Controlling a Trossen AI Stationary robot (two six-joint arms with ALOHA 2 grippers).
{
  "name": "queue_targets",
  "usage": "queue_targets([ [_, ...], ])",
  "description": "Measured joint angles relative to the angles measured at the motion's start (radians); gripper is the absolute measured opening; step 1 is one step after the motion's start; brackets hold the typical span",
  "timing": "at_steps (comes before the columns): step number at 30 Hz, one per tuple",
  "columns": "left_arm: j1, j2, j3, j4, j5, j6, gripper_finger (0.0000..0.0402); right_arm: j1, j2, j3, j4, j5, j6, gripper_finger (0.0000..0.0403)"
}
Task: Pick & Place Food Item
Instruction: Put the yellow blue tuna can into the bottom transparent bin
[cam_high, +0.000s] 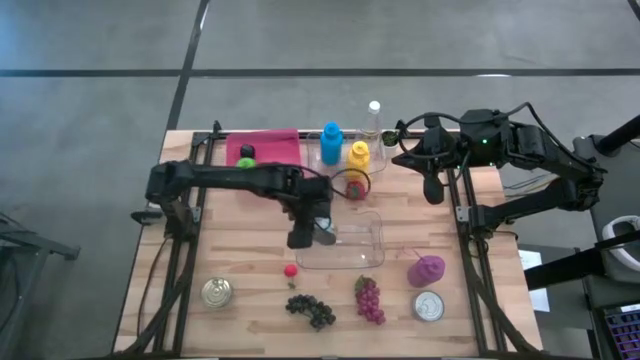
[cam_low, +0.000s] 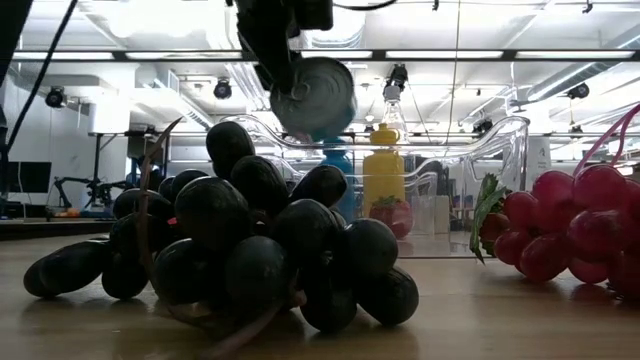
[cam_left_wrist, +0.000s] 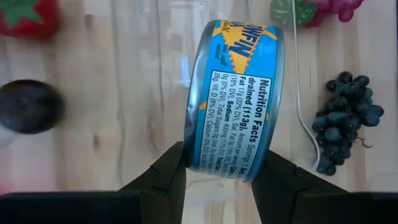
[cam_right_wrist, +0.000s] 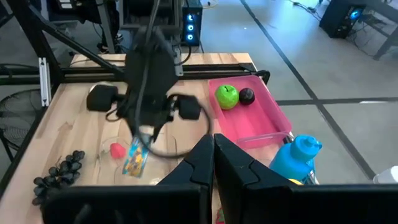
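Grey concrete floor (cam_high: 90, 150) seen around bench, crossed by dark seam lines (cam_high: 300, 72). Bench top (cam_high: 250, 310) made of light wooden planks, framed by black metal rails (cam_high: 180, 270). In low view, open ceiling (cam_low: 150, 30) hung with long strip lights (cam_low: 440, 54) and ducting. White wall (cam_low: 60, 150) at left, dark monitor (cam_low: 25, 177) set against it. Computer tower with blue lights (cam_right_wrist: 189, 25) stood on floor beyond bench.

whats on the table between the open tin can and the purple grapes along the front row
In the high view, the dark bunch of black grapes and a small red object lie between the open silver tin can and the purple grape bunch.
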Motion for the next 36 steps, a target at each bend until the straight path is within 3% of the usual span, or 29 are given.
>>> queue_targets([
  [12,-0.035,0.128,-0.004,0.027,-0.007,-0.029,0.0139,0.000,0.000,0.000,-0.002,0.000,-0.015,0.0008],
  [31,-0.037,0.219,-0.006,0.022,0.094,-0.026,0.0139,0.000,0.000,0.000,-0.002,0.000,-0.029,0.0008],
  [36,-0.037,0.233,-0.006,0.024,0.100,-0.049,0.0164,0.000,-0.001,0.000,-0.002,0.000,-0.029,0.0008],
])
